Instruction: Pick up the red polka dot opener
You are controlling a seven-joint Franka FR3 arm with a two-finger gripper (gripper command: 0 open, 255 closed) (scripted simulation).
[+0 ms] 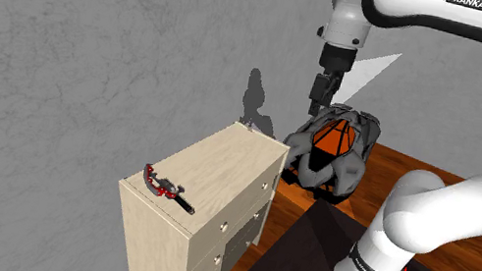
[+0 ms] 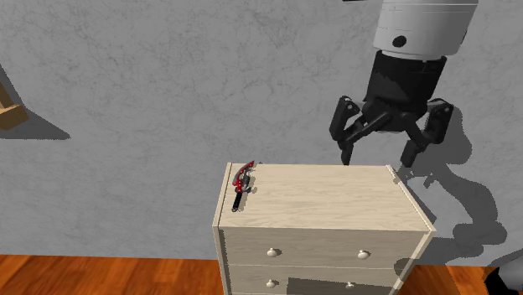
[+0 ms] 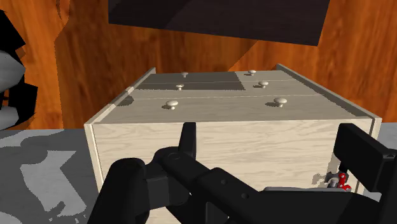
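At the second exterior view's left end of the dresser top, the red opener is laid flat, well apart from the gripper, held spread above the right end.

The black gripper looks down on a pale wooden chest of drawers, its fingers standing apart above the top. A red opener lies on that top, partly hidden beside one finger. Round pale knobs dot the drawer fronts. Beyond lie an orange-brown wooden floor and a dark slab.
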